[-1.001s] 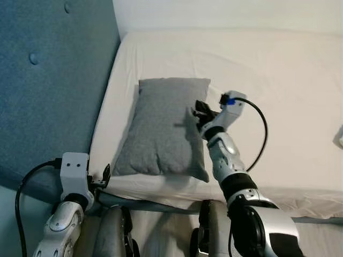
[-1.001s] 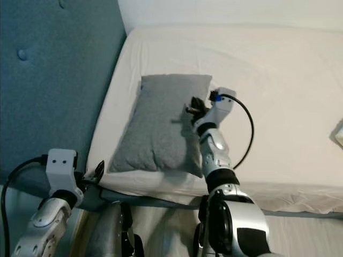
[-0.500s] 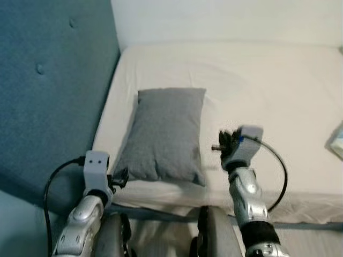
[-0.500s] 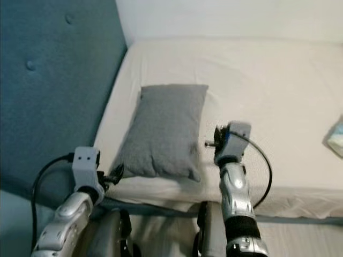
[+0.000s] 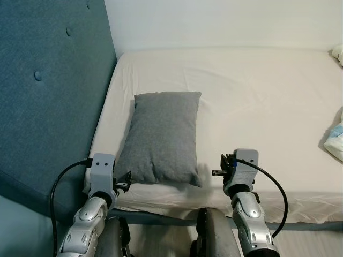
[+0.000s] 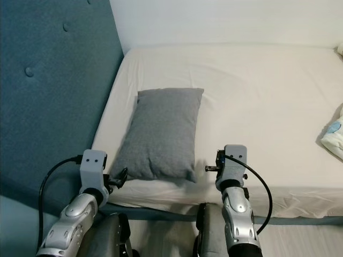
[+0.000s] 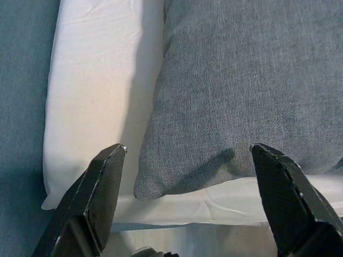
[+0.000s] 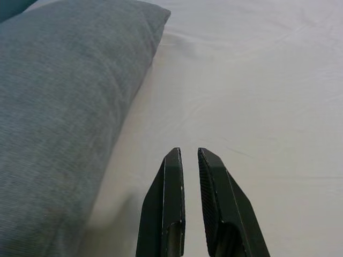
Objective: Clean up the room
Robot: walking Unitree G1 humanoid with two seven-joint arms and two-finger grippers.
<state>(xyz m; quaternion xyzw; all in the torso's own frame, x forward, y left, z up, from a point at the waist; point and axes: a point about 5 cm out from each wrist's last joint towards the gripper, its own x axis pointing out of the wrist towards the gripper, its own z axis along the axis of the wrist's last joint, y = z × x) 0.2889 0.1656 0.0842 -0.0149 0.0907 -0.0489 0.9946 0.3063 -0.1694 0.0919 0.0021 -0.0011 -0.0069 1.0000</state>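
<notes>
A grey pillow (image 5: pixel 163 136) lies lengthwise on the white bed (image 5: pixel 257 96), close to the headboard side. My left gripper (image 7: pixel 187 147) is open, its fingers spread wide just short of the pillow's near corner (image 7: pixel 161 182) at the mattress edge. In the left eye view it sits low at the bed's front edge (image 5: pixel 124 181). My right gripper (image 8: pixel 187 151) hovers over bare sheet beside the pillow's right side, its fingers almost together with nothing between them. The head view places the right gripper (image 5: pixel 216 173) near the front edge, apart from the pillow.
A blue padded headboard (image 5: pixel 48 91) rises along the left of the bed. A pale blue and white cloth (image 5: pixel 335 139) lies at the bed's right edge, with another white item (image 5: pixel 338 53) at the far right corner. A white wall backs the bed.
My right arm has pulled back off the pillow's right side to the bed's near edge. The left arm has moved toward the pillow's corner. The camera view has shifted.
</notes>
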